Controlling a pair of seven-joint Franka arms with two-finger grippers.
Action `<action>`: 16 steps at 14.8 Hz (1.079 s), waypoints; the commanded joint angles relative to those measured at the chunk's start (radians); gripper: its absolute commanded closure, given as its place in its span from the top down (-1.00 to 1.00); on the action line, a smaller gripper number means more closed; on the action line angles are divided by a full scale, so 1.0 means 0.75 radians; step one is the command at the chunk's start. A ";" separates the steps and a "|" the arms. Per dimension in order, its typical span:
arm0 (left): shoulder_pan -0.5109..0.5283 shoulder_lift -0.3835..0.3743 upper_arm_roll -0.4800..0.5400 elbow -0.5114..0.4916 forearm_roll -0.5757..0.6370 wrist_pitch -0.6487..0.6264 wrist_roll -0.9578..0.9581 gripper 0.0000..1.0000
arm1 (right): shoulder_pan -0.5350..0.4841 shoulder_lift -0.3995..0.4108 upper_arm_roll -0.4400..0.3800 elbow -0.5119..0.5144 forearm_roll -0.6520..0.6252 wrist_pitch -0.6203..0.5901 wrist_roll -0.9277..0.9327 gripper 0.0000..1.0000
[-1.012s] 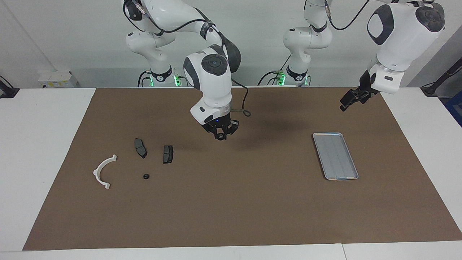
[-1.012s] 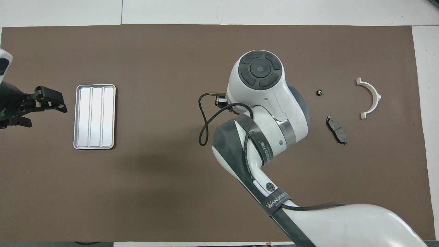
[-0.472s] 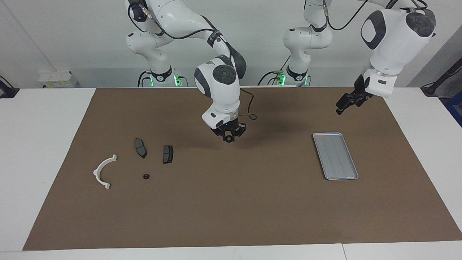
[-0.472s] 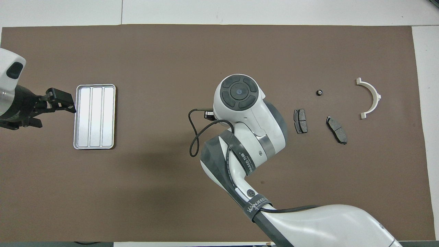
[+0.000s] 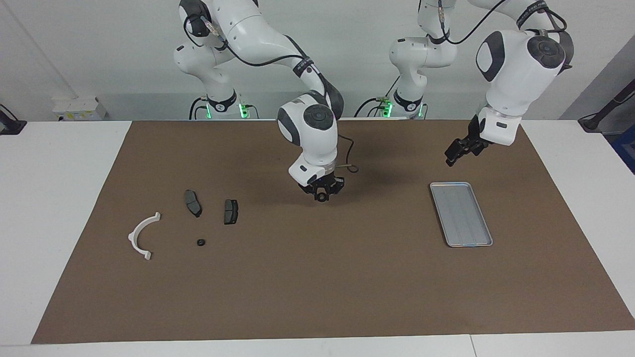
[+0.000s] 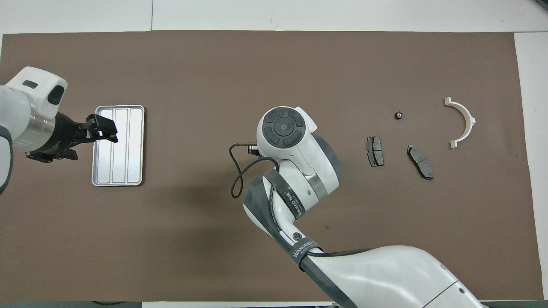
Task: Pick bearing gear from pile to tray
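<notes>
Pinched on a tiny black round ring point(image 5: 322, 198), right gripper's point(image 5: 322, 195) jaws, raised over bare brown mat point(image 5: 317, 277) between 2 dark grey pad-shaped plates point(image 5: 230, 211) and flat silver-grey grooved metal tray point(image 5: 461, 214). Spread and empty, left gripper's point(image 5: 452, 154) jaws, raised by the tray's edge. Judged about halfway: picked, not yet delivered, tray bare, 1 more loose black ring point(image 5: 200, 242) left. Round, so no long axis; bore direction impossible to tell.

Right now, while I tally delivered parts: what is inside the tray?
Only bare grooves show in the tray. From overhead the open left pincer hangs over one strip, yet the facing view shows it bare. The right pincer, over the mat, grips a black ring.
</notes>
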State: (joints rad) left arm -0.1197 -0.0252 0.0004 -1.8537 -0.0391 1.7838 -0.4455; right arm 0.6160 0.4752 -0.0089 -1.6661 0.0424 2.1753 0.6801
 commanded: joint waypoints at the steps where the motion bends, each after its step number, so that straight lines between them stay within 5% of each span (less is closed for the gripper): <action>1: -0.028 -0.009 0.014 -0.042 -0.009 0.055 -0.050 1.00 | -0.001 -0.014 0.000 -0.075 0.023 0.081 0.020 -1.00; 11: -0.141 0.054 0.014 -0.042 -0.011 0.127 -0.228 1.00 | -0.003 0.023 0.000 -0.145 0.023 0.208 0.018 -1.00; 12: -0.143 0.058 0.014 -0.042 -0.011 0.129 -0.230 1.00 | -0.005 0.023 0.000 -0.143 0.025 0.202 0.020 -0.87; 13: -0.159 0.062 0.014 -0.042 -0.011 0.145 -0.240 1.00 | -0.009 0.023 0.000 -0.141 0.025 0.194 0.020 0.10; 14: -0.174 0.072 0.014 -0.042 -0.011 0.158 -0.257 1.00 | -0.011 0.023 0.000 -0.137 0.025 0.188 0.020 0.63; 16: -0.206 0.091 0.014 -0.036 -0.011 0.164 -0.275 1.00 | -0.021 0.019 0.000 -0.125 0.025 0.170 0.016 0.85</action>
State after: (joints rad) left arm -0.2353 0.0364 -0.0024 -1.8675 -0.0391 1.8764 -0.6223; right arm 0.6117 0.4962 -0.0117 -1.7605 0.0428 2.3025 0.6802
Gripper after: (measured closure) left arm 0.000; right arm 0.410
